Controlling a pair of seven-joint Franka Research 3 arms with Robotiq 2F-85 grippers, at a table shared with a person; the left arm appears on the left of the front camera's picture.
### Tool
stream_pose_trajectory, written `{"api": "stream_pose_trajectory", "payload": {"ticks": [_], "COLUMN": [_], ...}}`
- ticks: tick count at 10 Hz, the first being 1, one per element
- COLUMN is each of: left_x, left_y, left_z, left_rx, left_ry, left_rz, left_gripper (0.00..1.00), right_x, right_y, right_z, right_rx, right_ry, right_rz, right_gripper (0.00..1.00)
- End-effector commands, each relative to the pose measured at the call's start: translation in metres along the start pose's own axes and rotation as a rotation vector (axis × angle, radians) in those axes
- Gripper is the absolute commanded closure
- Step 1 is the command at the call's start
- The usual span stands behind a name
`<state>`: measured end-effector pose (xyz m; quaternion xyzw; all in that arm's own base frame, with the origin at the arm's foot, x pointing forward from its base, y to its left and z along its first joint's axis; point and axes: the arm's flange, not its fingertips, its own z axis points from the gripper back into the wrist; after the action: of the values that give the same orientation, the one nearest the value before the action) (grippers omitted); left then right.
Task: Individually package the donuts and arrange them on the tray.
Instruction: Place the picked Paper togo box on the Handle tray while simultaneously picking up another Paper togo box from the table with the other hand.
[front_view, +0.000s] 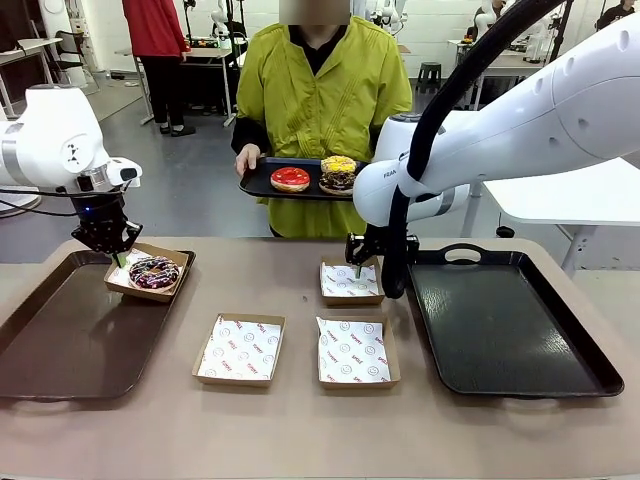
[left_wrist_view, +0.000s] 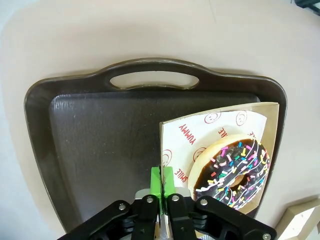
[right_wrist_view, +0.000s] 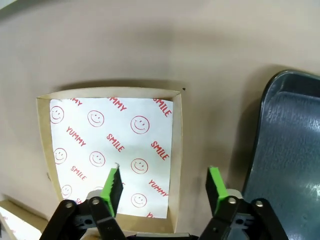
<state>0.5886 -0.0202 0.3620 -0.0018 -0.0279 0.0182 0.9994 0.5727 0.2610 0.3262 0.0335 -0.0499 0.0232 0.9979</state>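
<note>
Here: sprinkled ring donut (left_wrist_view: 250, 165) in square cardboard tray (left_wrist_view: 271, 120).

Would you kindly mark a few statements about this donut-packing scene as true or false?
1. A sprinkled chocolate donut sits in a cardboard tray at a corner of the left serving tray. True.
2. The person's tray carries no donuts. False: a red donut and a yellow-sprinkled donut lie on it.
3. The right fingers are shut on a donut. False: they stand open, straddling one wall of an empty paper-lined tray.
4. Two front cardboard trays hold only printed paper. True.
</note>
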Motion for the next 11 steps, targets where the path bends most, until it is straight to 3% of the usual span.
{"api": "stream_pose_trajectory", "payload": {"ticks": [1,2,3,5,6,8,11], "left_x": [0.0062,0.0067,0.0072,0.0081,0.0084,0.0084,0.0084], "left_y": [0.0003,0.0003,0.0003,0.0008,0.0009,0.0013,0.0019], "left_z": [0.0009,0.001,0.0011,0.0019,0.0023,0.0032,0.0043], "left_rx": [0.006,0.004,0.002,-0.002,-0.004,-0.011,-0.024], "left_ry": [0.014,0.016,0.019,0.021,0.022,0.022,0.029], "left_rz": [-0.013,-0.017,-0.02,-0.02,-0.018,-0.017,-0.02], "left_gripper": [0.47,0.13,0.0,0.0,0.15,0.0,0.04], "right_x": [0.0072,0.0078,0.0081,0.0093,0.01,0.0112,0.0099], "right_y": [0.0036,0.0033,0.0027,0.0019,0.0014,0.0013,0.0005], "right_z": [-0.0035,-0.0043,-0.0046,-0.0046,-0.0051,-0.0053,-0.0021], "right_rx": [-0.043,-0.044,-0.045,-0.044,-0.044,-0.041,-0.044], "right_ry": [0.003,0.004,0.004,0.0,0.0,-0.004,-0.016], "right_rz": [-0.011,-0.015,-0.02,-0.029,-0.034,-0.045,-0.072], "right_gripper": [0.8,1.0,1.0,0.98,1.0,1.0,1.0]}}
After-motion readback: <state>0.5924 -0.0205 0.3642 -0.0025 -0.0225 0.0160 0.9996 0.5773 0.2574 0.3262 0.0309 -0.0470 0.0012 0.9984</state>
